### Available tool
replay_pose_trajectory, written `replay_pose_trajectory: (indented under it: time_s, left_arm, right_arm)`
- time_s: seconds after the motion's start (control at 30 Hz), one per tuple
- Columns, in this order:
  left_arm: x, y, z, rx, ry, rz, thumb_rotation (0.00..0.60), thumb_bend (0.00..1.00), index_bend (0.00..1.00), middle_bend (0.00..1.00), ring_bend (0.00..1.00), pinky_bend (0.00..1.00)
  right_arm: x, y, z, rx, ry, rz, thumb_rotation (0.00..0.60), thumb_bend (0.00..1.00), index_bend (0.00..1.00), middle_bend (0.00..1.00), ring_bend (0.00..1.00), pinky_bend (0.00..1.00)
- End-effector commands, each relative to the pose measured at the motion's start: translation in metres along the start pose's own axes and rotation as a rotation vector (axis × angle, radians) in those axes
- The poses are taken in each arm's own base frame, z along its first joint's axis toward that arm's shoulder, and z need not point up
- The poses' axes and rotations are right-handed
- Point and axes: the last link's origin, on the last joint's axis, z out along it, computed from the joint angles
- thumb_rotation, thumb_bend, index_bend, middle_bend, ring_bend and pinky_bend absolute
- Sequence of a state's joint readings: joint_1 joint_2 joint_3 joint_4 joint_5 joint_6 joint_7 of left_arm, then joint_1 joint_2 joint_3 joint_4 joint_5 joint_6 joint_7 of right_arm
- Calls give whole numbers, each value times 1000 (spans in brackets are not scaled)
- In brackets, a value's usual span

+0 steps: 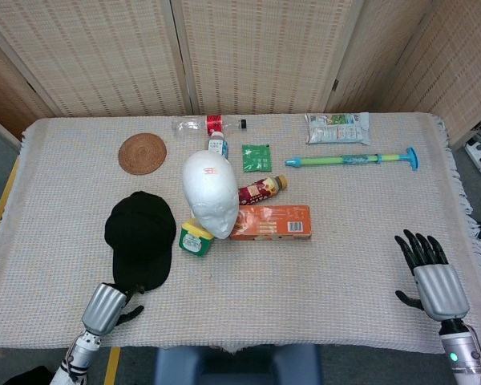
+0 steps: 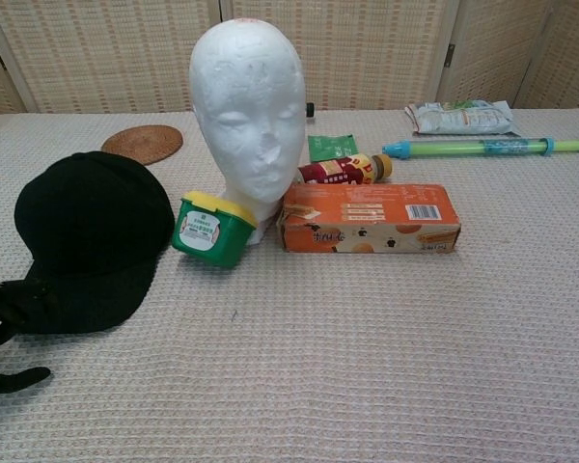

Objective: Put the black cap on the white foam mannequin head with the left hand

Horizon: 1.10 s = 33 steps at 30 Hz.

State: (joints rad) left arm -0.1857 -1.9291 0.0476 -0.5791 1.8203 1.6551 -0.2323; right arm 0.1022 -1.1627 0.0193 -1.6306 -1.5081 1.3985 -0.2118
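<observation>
The black cap [image 1: 140, 233] lies flat on the cloth, brim toward the front edge, left of the white foam mannequin head [image 1: 210, 192]. The head stands upright, facing the front. My left hand [image 1: 112, 305] is at the cap's brim, its fingers lying on the brim's front edge and the thumb apart on the cloth. The chest view shows the cap [image 2: 92, 231], the mannequin head [image 2: 248, 116] and the left hand [image 2: 0, 328] at the lower left corner. My right hand [image 1: 433, 277] hovers near the front right edge, fingers spread, holding nothing.
A green tub with a yellow lid [image 1: 196, 238] and an orange box [image 1: 270, 222] stand against the mannequin's base. Behind it lie a brown bottle [image 1: 262, 189], a green sachet [image 1: 256, 157], a woven coaster [image 1: 142, 153], a green-blue tube [image 1: 353, 160] and a packet [image 1: 337, 127].
</observation>
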Motion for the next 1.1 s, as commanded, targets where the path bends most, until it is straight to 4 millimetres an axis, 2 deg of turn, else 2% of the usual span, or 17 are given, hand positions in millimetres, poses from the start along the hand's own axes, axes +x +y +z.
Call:
replay_pose_trajectory:
  time_s: [0.03, 0.47, 0.6, 0.67, 0.8, 0.97, 1.1]
  left_arm:
    - [-10, 2, 14, -3, 25, 27, 600, 191, 539, 1000, 967, 1000]
    - [-21, -14, 34, 55, -4, 148, 600, 239, 517, 1000, 967, 1000]
    - [-18, -19, 37, 58, 2, 184, 600, 325, 534, 1000, 969, 1000]
    - [-14, -23, 38, 57, 16, 202, 600, 380, 573, 1000, 969, 1000]
    - [-1, -30, 41, 65, 75, 210, 600, 440, 664, 1000, 967, 1000]
    - [27, -44, 54, 85, 214, 206, 600, 475, 670, 1000, 965, 1000]
    - [57, -56, 73, 93, 358, 207, 600, 488, 671, 1000, 965, 1000]
  right_arm:
    - [-1, 0, 2, -3, -8, -3, 600, 68, 0, 5, 0, 0]
    - [-4, 1, 8, -17, -40, -5, 600, 69, 0, 10, 0, 0]
    - [-4, 0, 6, -9, -47, 4, 600, 68, 0, 15, 0, 0]
    - [-3, 0, 6, -4, -51, 6, 600, 68, 0, 18, 0, 0]
    - [-3, -1, 4, 5, -57, 8, 600, 68, 0, 19, 0, 0]
    - [-3, -3, 2, 17, -63, 13, 600, 69, 0, 20, 0, 0]
    - [-2, -3, 0, 23, -63, 17, 600, 68, 0, 20, 0, 0]
